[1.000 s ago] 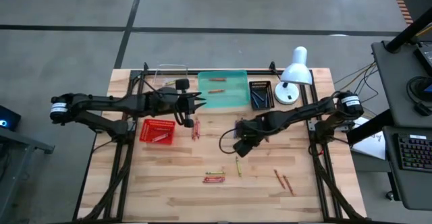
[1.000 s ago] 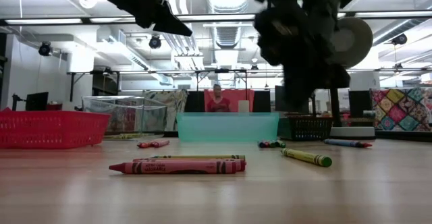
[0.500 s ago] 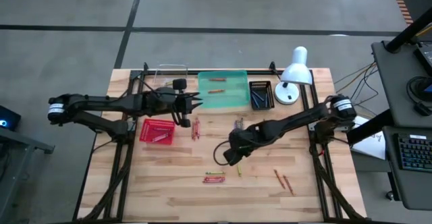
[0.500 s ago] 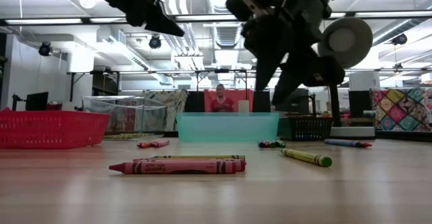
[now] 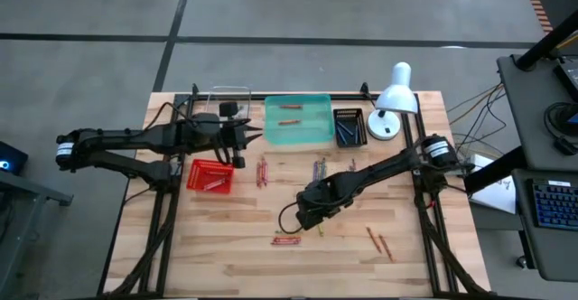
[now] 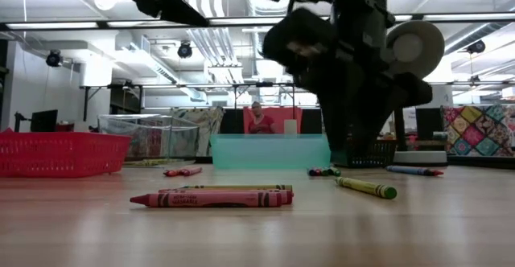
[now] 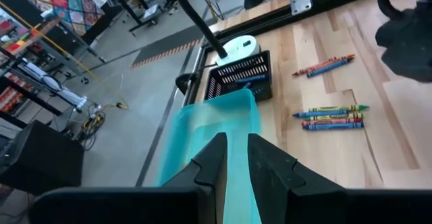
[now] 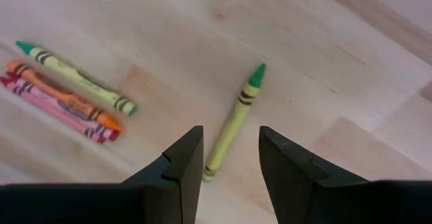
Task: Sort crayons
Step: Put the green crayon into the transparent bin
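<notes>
The wooden table [image 5: 226, 237] is filling the middle of the high view, with the teal tray [image 5: 298, 133] sitting at its upper centre and the red mesh basket [image 5: 210, 175] lying to the tray's lower left. The left gripper [image 5: 256, 135] is hanging by the tray's left edge, its jaws nearly closed and holding nothing. The right gripper [image 8: 229, 166] is hovering at lower centre, jaws standing open astride a yellow-green crayon [image 8: 235, 121] without touching it. Other crayons [image 5: 287, 238] are lying scattered around the table's centre and lower right.
</notes>
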`<action>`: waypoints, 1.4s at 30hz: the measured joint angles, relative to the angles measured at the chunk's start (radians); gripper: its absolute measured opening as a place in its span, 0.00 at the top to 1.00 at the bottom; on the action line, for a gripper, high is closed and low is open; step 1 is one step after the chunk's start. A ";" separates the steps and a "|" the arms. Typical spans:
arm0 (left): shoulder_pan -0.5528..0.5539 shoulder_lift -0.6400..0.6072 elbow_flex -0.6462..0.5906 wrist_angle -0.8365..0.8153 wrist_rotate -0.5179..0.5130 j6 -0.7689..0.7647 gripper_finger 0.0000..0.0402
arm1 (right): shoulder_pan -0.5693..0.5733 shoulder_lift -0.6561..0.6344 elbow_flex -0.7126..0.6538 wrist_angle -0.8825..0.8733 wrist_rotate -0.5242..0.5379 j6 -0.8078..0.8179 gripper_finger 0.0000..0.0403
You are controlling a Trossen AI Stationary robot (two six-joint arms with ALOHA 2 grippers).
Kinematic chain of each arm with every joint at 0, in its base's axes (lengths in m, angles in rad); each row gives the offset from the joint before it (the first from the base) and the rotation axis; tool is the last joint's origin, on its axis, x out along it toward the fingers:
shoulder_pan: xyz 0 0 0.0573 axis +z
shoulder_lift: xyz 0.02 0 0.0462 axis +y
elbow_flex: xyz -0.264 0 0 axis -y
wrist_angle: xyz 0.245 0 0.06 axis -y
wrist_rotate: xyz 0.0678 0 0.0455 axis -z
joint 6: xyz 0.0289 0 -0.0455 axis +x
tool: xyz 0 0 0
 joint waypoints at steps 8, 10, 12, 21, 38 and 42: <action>0.000 -0.001 0.000 0.002 0.000 0.008 0.89 | 0.001 0.061 0.015 0.000 0.048 -0.027 0.68; 0.000 -0.001 0.000 0.003 0.000 0.008 0.89 | -0.001 0.077 0.013 0.000 0.049 -0.031 0.69; 0.000 -0.001 0.000 0.003 0.000 0.008 0.89 | -0.001 0.093 0.013 -0.004 0.049 -0.047 0.71; 0.000 0.000 0.000 0.008 0.003 -0.020 0.89 | -0.004 0.123 0.015 0.009 0.082 -0.124 0.89; -0.002 -0.223 -0.003 0.016 0.195 -0.148 0.89 | -0.102 -0.051 0.008 0.032 0.195 -0.439 0.98; -0.002 -0.293 -0.004 0.017 0.195 -0.187 0.89 | -0.166 -0.102 0.008 0.198 0.240 -0.599 0.98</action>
